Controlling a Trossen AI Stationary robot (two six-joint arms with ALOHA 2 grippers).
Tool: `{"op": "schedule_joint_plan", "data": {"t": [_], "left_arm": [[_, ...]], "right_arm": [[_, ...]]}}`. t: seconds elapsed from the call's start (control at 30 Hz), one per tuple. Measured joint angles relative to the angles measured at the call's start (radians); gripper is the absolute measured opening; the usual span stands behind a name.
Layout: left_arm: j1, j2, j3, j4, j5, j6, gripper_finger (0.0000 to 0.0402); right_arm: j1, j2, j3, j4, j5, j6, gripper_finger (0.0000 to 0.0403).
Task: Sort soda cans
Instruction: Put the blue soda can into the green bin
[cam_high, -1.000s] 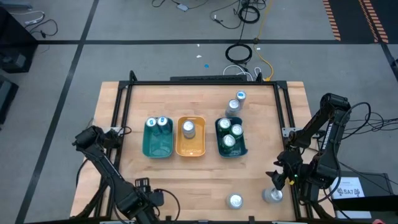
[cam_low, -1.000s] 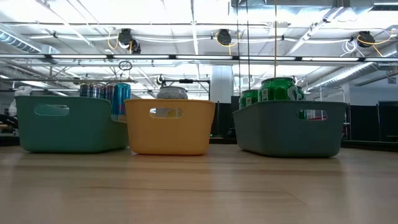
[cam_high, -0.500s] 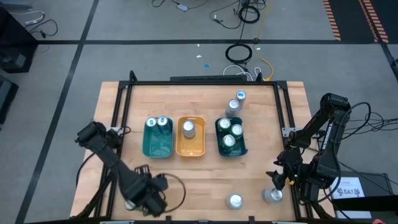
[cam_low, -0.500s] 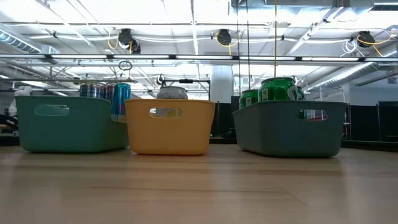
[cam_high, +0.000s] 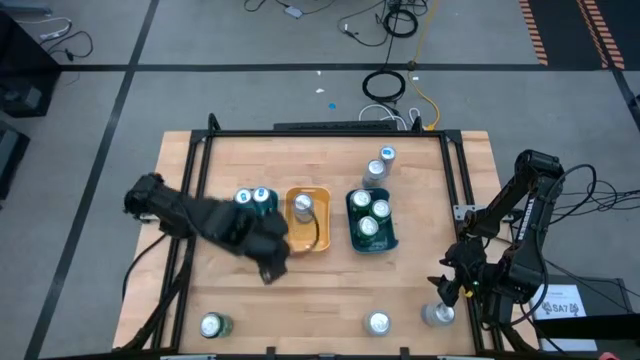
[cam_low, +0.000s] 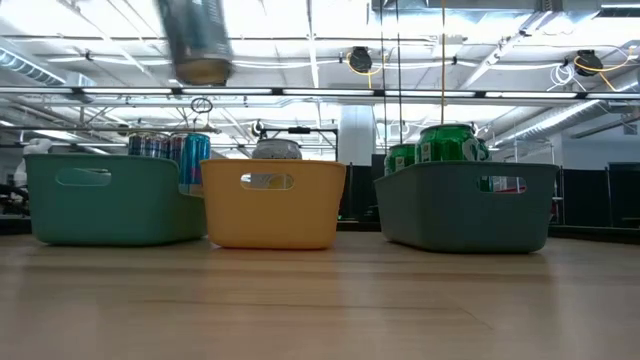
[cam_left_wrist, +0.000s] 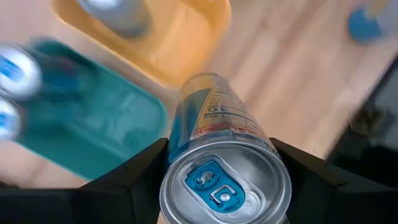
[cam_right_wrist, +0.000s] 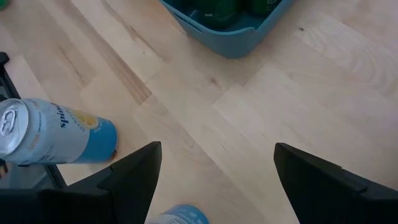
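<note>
Between the left arm's jaws (cam_left_wrist: 221, 186) sits a blue can (cam_left_wrist: 214, 149), clamped across its body so that its long axis runs straight out ahead of the jaws, silver top toward the wrist and base pointing away. Seen from overhead, this arm reaches across the desk (cam_high: 320, 290) with its gripper blurred over the near end of the teal tray (cam_high: 240, 232), just beside the yellow tray (cam_high: 318, 240); the level camera shows the held can (cam_low: 197, 42) high above the trays' rims. Past the can's far end lies the yellow tray's edge, and off to the left the teal tray's floor (cam_left_wrist: 93, 134), where two blue-topped cans (cam_high: 252, 198) already stand at the far end. So the relation that matters is simple: the drop spot is below and to the left of the can, the can still needs to come upright over teal rather than yellow, and the left arm is plainly the nearer one.

Farther out, the right arm's jaws (cam_right_wrist: 217, 180) stand apart and empty at the desk's near right corner, with two loose cans near them: one (cam_high: 437, 315) just beside the gripper, another (cam_high: 378, 323) a little further in. A further can (cam_high: 211, 325) stands at the near left, and two more (cam_high: 380, 163) wait behind the dark-green tray (cam_high: 392, 240).
</note>
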Motion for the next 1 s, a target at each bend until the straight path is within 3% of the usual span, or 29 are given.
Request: {"op": "schedule_joint_plan", "data": {"t": [0.27, 0.47, 0.73, 1.0], "left_arm": [[0.141, -0.114, -0.093, 0.003, -0.045, 0.206, 0.0256], [0.173, -0.226, -0.333, 0.016, -0.039, 0.272, 0.0256], [0.24, -0.419, -0.709, 0.258, 0.081, 0.273, 0.0256], [0.354, -0.443, -0.852, 0.281, 0.114, 0.3, 0.0256]], "right_arm": [[0.0, 0.0, 0.0, 0.0, 0.0, 0.083, 0.0302], [-0.001, 0.0, 0.0, -0.001, 0.0, 0.136, 0.0302], [-0.001, 0.0, 0.0, -0.001, 0.0, 0.178, 0.0302], [-0.017, 0.0, 0.0, 0.006, 0.0, 0.195, 0.0302]]}}
